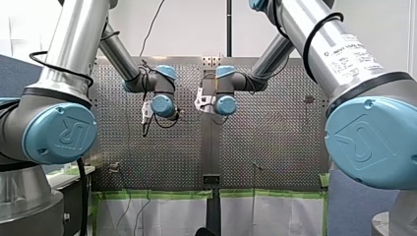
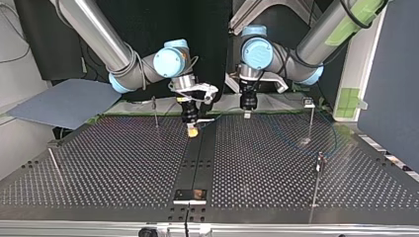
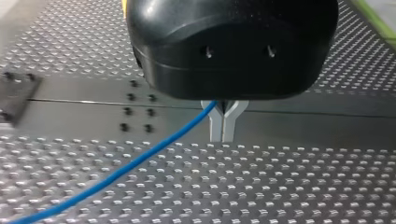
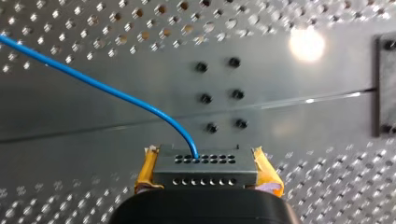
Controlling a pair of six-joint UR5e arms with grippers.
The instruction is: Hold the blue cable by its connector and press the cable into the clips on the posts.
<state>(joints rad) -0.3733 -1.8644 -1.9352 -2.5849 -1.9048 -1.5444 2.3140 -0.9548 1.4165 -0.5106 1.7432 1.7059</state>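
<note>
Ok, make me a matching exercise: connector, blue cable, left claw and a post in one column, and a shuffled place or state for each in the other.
1 connector
2 blue cable
3 left claw
4 post

A upright at the top view's right
B shut on the cable
C clamped between yellow pads
D curves away from the connector

Pairs: 1-C, 2-D, 3-B, 4-A

Perforated table (image 4: 70, 196): plain metal strip (image 4: 116, 107) runs ahead of the fingers (image 4: 266, 170) of the right gripper (image 4: 206, 165); six dark bolts (image 4: 237, 94) just beyond them. Grey-blue sheet (image 2: 64, 103), possibly card, lies off-table.
</note>
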